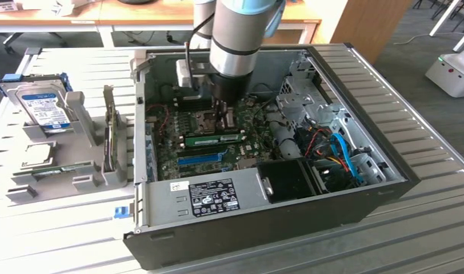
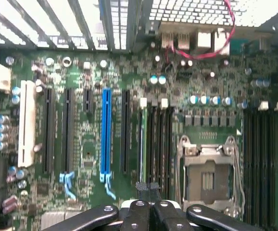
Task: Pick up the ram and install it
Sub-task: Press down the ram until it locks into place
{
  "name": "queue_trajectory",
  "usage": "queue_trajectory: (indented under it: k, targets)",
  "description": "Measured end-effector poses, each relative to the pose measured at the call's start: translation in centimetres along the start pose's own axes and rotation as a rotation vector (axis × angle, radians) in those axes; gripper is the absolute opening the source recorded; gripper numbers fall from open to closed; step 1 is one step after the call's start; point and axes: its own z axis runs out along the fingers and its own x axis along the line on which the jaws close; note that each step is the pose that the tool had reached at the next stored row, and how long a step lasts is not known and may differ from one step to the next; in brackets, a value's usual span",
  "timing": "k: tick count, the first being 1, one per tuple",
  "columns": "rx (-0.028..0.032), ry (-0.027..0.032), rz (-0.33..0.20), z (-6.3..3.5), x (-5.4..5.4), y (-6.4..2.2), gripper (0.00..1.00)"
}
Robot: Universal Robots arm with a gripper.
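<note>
The ram (image 1: 214,138) is a long green stick standing on edge in a slot of the motherboard (image 1: 188,123), inside the open computer case. In the wrist view the ram (image 2: 141,144) appears edge-on as a thin strip between the black slots, next to the blue slot (image 2: 105,132). My gripper (image 1: 226,119) hangs just above the board beside the CPU socket (image 2: 207,175), shut, with nothing visibly between its fingers. The dark fingertips (image 2: 141,187) sit over one end of the ram; I cannot tell whether they touch it.
The black case wall (image 1: 384,188) surrounds the board, with blue cables (image 1: 346,154) and a black fan (image 1: 289,180) at the exterior view's right. On the table at the left, a grey holder (image 1: 79,182) carries a blue-labelled hard drive (image 1: 45,108) and a green board (image 1: 49,170).
</note>
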Motion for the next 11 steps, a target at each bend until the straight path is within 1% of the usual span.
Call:
queue_trajectory:
  k: [11]
  targets:
    - [-0.0001, 0.0, 0.0, 0.16, 0.0, 2.15, 0.11]
